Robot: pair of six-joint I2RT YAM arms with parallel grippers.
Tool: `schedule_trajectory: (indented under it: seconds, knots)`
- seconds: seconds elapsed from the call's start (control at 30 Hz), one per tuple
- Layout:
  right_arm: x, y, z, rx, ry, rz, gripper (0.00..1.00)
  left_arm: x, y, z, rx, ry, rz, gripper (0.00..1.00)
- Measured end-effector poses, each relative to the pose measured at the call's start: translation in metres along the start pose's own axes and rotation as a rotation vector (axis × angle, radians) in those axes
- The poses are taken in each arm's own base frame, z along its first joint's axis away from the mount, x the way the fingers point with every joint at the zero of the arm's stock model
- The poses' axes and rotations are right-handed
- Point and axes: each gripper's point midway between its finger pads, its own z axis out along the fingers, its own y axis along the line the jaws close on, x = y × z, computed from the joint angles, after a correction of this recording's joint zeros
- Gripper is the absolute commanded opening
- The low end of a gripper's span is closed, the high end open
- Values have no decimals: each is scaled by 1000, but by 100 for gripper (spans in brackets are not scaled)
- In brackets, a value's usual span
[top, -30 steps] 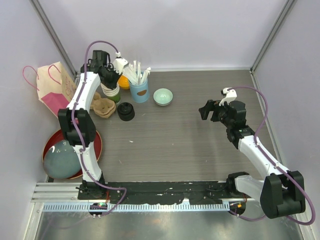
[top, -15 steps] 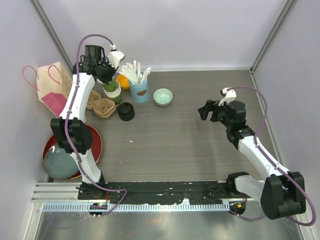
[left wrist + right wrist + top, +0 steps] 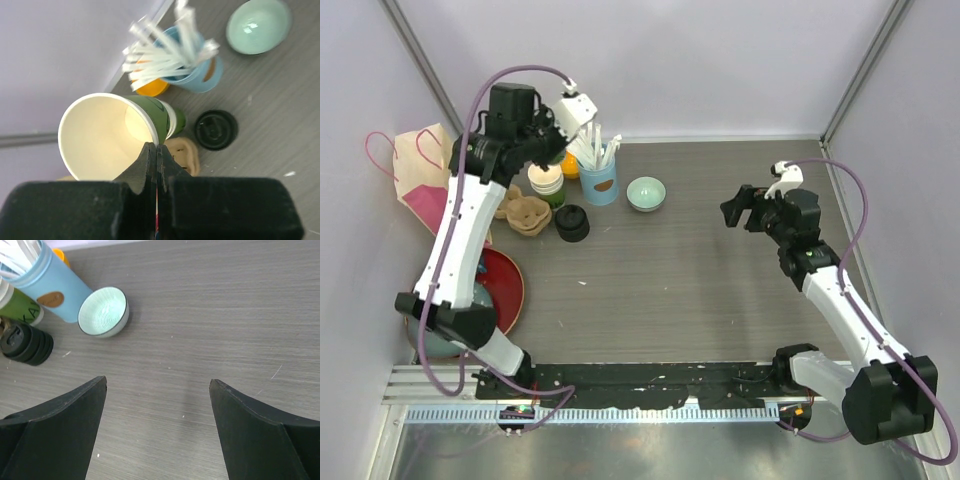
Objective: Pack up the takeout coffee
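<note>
A green paper cup is pinched at its rim by the clenched jaws of the left gripper. This grip is made plain only in the left wrist view, where the cream inside of the cup is turned toward the camera. From above, the fingers are masked by the raised arm, and only a cream disc is seen toward 10 o'clock on the table.

In the left wrist view a second green cup with a white rim is seen past the held one's base. The two are apart. In the overhead view the stack of black lids is found at 5 o'clock of the cups, resting on the table, and a cardboard cup carrier at 7 o'clock.

The right gripper is held released toward 3 o'clock on the table, its jaws spread wide with nothing between them.

A brown oval label on the blue cup of straws is shown best by the right wrist view, but its writing is too small to be read. Dark marks are also seen there on a green cup side at the left edge, and these cannot be read either. A pale green bowl is placed at 3 o'clock of the blue cup.
</note>
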Motion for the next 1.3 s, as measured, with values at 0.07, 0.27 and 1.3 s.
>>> schedule_trajectory:
  seconds: [0.07, 0.27, 1.3]
  knots:
    - [-10, 0, -2, 17, -9, 15, 89, -22, -25, -19, 49, -46, 55, 0]
    - [-23, -2, -8, 64, -10, 60, 89, -44, -110, -54, 283, -96, 167, 0]
    - [-23, -43, -31, 306, -69, 89, 89, 6, -333, 131, 647, 36, 195, 15]
